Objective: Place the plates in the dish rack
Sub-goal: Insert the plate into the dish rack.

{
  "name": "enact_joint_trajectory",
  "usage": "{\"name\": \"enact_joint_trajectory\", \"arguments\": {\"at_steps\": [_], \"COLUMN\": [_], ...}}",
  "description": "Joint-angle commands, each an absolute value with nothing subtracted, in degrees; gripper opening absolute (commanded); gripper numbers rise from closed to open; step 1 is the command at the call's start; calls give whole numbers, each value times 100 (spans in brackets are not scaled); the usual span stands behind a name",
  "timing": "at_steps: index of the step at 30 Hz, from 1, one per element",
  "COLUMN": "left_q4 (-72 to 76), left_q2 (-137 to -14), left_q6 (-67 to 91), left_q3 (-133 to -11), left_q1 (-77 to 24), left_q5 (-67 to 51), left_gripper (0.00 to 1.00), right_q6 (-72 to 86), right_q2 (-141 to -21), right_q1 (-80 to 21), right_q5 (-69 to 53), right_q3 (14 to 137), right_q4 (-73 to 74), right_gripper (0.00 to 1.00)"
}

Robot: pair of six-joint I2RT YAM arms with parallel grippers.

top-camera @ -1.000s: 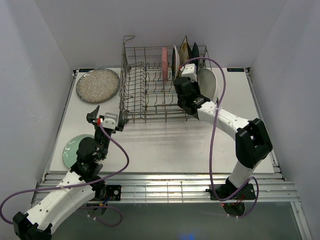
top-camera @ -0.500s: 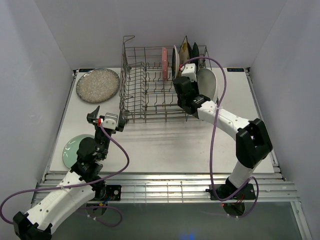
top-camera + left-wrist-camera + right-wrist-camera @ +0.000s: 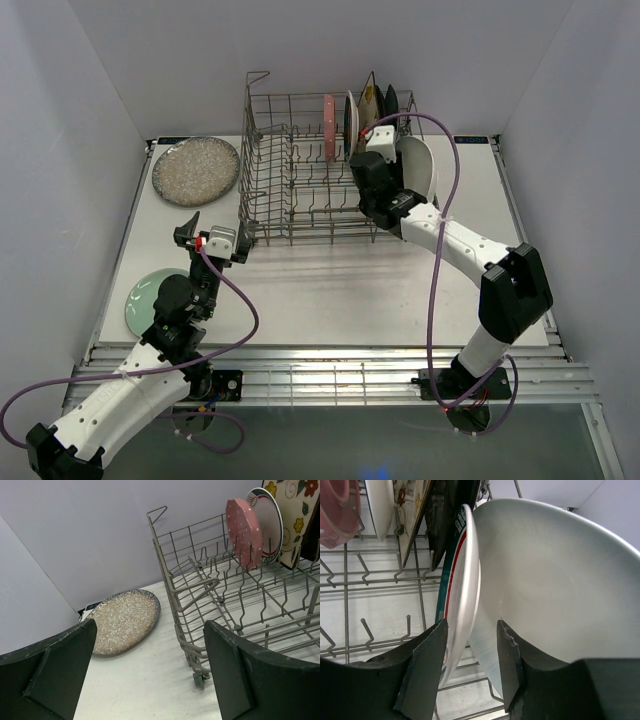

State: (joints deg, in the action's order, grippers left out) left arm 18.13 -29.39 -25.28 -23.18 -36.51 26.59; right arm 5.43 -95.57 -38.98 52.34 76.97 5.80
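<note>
A pale green plate (image 3: pixel 148 298) lies at the table (image 3: pixel 330 290)'s left edge, with a speckled plate (image 3: pixel 195 170) behind it. The left gripper (image 3: pixel 217 235) hangs spread wide and empty beside the dish rack (image 3: pixel 262 200)'s near-left corner. Bare tines fill the rack's left half. A pink plate (image 3: pixel 243 530) stands farther right. Only the wrist view shows the right gripper (image 3: pixel 472 625), jaws apart, loosely straddling the teal-rimmed plate (image 3: pixel 462 580), with the white oval plate (image 3: pixel 555 580) crowding alongside.

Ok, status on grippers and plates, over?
Left gripper open, empty, by dish rack. Right gripper open astride racked teal-rimmed plate. Speckled plate, pale green plate on table; left arm overhanging it.
</note>
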Motion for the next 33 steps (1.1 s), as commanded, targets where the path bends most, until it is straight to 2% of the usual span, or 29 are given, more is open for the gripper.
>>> {"name": "enact_joint_trajectory", "arguments": {"at_steps": [1,13,15,19,33], "left_q4": [1863,1863,1855,1863,1810], "left_q2": [-2900,-2944,-2962,-3014,-3497], "left_q6": [-2531,-2522,-2531,-2531,-2698], "left_q3": [-2294,-2303,-2294,-2294,-2347], "left_q1": [-3656,-3656,-3656,-3656,-3604], "left_q5": [2698,2707,2725,2733,3208], "left_gripper": [98,98,98,98,98], "right_q6": [694,703,703,659,905], "right_q2": [-9158,-8473,-8315,-8104,-6751], "right_q1": [-3841,-3814,-3814,-3814,-3832], "right_q5": [5335,5142,5141,5116,3499], "right_q3": [7629,7330,7217,7093,6328], "right_q4": [536,615,615,615,632], "right_gripper": [50,53,57,59,59]}}
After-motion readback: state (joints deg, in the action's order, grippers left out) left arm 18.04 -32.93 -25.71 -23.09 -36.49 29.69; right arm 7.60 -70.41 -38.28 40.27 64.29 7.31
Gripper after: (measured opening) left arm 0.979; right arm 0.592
